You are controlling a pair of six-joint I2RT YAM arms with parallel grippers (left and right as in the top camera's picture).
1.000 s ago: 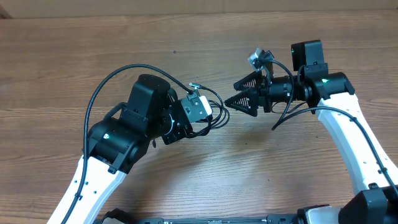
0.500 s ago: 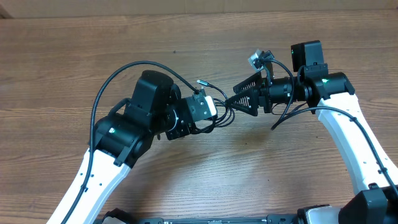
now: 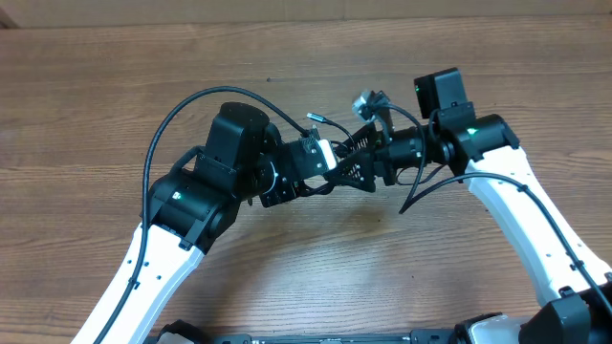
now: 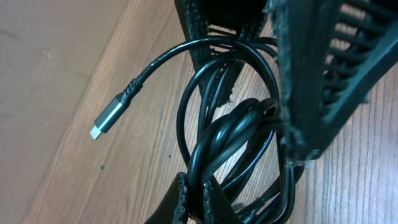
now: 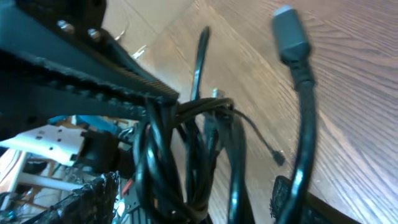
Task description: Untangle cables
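Note:
The cables [image 4: 227, 134] are a knotted bundle of thin black cords held above the wooden table. One slim metal plug tip [image 4: 107, 119] sticks out to the left. My left gripper [image 4: 200, 198] is shut on a strand at the bottom of the bundle. From the right, my right gripper [image 5: 193, 199] stands open with the cables [image 5: 199, 143] hanging between its fingers [image 5: 93, 193]. A grey plug [image 5: 289, 34] rises past its other finger. In the overhead view the left gripper [image 3: 327, 170] and right gripper [image 3: 352, 161] meet at mid-table, and a plug tip [image 3: 316, 118] pokes up.
A thick black arm wire [image 3: 167, 124] arcs over the left arm, and another [image 3: 430, 186] loops under the right wrist. The wooden table [image 3: 96, 86] stretches all round, with its far edge [image 3: 287, 21] at the top.
The right gripper has moved left and narrowed slightly, its open fingers now around the bundle. The left gripper has carried the cables right and a little farther away, towards it.

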